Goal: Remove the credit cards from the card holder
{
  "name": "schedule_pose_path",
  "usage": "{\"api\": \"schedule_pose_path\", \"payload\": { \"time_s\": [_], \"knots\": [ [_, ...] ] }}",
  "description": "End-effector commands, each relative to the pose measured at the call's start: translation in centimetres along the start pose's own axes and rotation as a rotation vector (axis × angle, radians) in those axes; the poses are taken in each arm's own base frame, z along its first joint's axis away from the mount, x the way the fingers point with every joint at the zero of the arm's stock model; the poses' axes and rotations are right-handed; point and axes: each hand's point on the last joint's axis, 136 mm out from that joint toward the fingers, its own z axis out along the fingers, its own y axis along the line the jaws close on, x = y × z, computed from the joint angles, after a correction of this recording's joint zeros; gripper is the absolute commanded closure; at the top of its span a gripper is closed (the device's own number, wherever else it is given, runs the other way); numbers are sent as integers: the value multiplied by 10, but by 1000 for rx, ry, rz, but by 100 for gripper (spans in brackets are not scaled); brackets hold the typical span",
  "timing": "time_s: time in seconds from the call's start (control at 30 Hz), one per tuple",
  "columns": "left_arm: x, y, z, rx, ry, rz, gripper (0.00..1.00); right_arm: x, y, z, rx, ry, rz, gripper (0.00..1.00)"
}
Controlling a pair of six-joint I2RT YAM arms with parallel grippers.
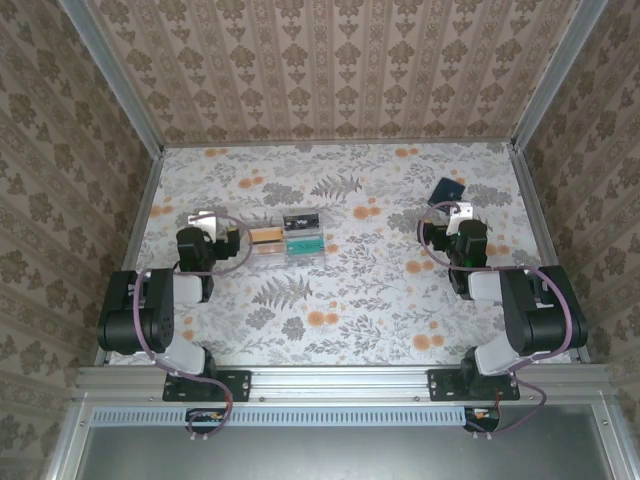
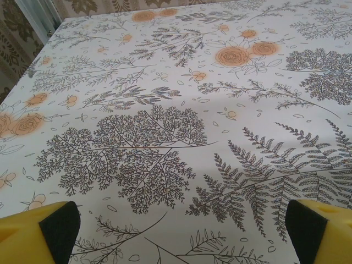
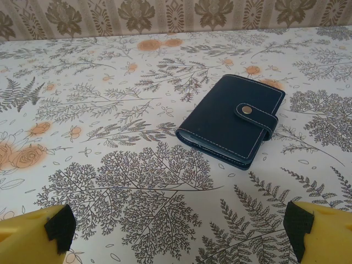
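- Two arms sit folded at the near edge of the tabletop point(image 1: 350, 300), elbows drawn back above their bases and wrists reaching forward, low over the floral surface.
- Left end effector point(image 1: 205, 220) point(image 2: 181, 228): released, with its yellow fingers point(image 2: 33, 231) spread to the bottom corners of its wrist view and bare tabletop between them. It holds nothing.
- Right end effector point(image 1: 458, 212) point(image 3: 179, 228): also released and holding nothing, its jaws wide apart.
- The card holder point(image 1: 446, 190) point(image 3: 234, 121) lies flat on the far right of the tabletop, ahead of the right end effector and apart from it. It is dark navy and lies at an angle.
- Its snap strap point(image 3: 254, 114) is fastened, so the closed cover hides the inside.
- A clear plastic box point(image 1: 288, 240) stands near the middle, to the right of the left end effector. Its orange and teal contents are too small to make out.
- Each wrist view cuts the fingers off at the lower edge.
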Motion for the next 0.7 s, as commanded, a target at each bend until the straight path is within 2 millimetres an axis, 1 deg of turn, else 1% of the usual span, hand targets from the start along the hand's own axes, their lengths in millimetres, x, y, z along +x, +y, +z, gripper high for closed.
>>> {"api": "schedule_pose_path", "payload": {
  "time_s": [0.0, 0.67],
  "knots": [
    [-18, 1, 2, 1, -51, 10, 0, -5, 0, 1, -10, -15, -10, 0],
    [-17, 2, 2, 9, -48, 0, 0, -4, 0, 1, -9, -14, -9, 0]
  ]
}}
